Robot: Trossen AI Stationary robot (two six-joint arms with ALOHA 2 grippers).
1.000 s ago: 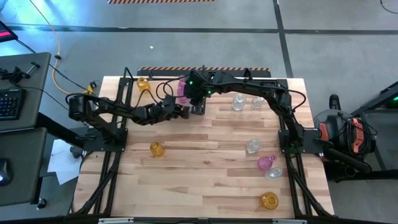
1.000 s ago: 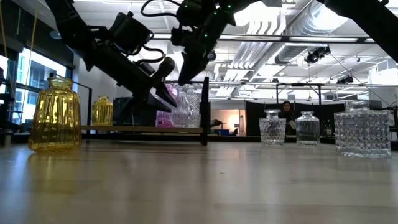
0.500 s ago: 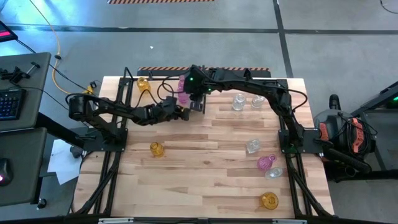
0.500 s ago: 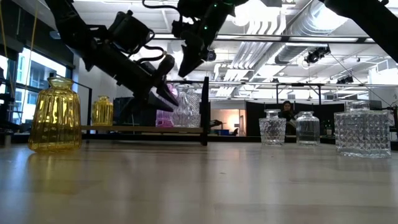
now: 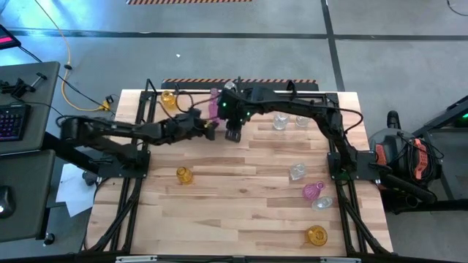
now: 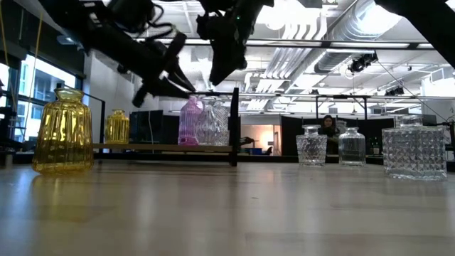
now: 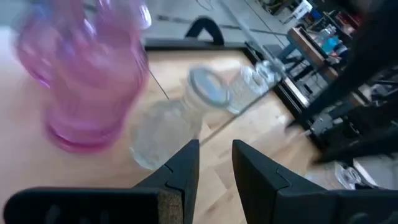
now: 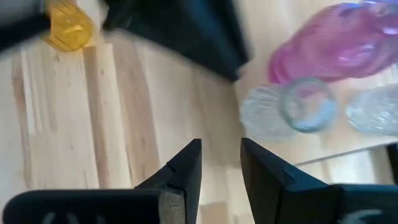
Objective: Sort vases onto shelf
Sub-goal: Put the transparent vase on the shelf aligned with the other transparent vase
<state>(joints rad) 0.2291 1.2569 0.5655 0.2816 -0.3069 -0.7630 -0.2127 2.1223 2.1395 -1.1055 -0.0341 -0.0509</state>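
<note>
The shelf (image 5: 150, 95) runs along the table's far edge. On it stand a yellow vase (image 5: 169, 98), a pink vase (image 6: 189, 121) and a clear vase (image 6: 213, 122) beside it. Further vases stand on the table: clear ones (image 5: 280, 119) near the shelf and yellow (image 5: 183, 174), clear (image 5: 297, 171), pink (image 5: 313, 191) and yellow (image 5: 316, 235) ones nearer. My left gripper (image 7: 216, 144) hovers just left of the pink vase (image 7: 93, 68), above it. My right gripper (image 8: 221, 144) hangs over the table in front of the shelf (image 5: 232, 135). Both stand narrowly open with nothing between the fingers.
A black upright rises at the shelf's right end, right beside the clear vase. The two arms are close together above the shelf's middle. Bare tabletop (image 5: 241, 190) lies between the near vases. A large yellow vase (image 6: 62, 131) fills the low view's left.
My left gripper has risen beside the pink vase, which stays upright on the shelf. My right gripper has rolled a little and shifted slightly toward the near edge. Neither gap has changed.
</note>
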